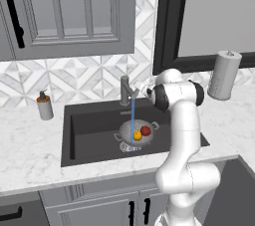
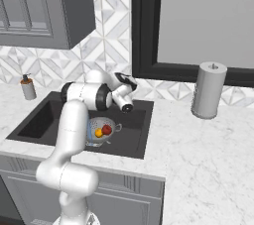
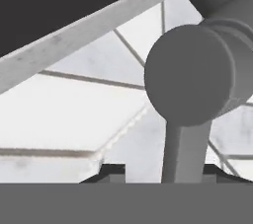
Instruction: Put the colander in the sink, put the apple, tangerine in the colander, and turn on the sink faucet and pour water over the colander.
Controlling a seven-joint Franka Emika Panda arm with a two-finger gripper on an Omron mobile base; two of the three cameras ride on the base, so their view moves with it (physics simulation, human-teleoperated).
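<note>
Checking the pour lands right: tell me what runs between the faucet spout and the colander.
In the left base view a thin blue stream of water drops from the sink faucet into the colander, beside the tangerine and apple.

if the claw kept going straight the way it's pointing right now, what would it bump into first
Most likely the sink faucet: in the hand view its grey lever fills the space just ahead of the claw, rising between the tips. Behind it is the tiled wall. Exact depth is unclear.
</note>
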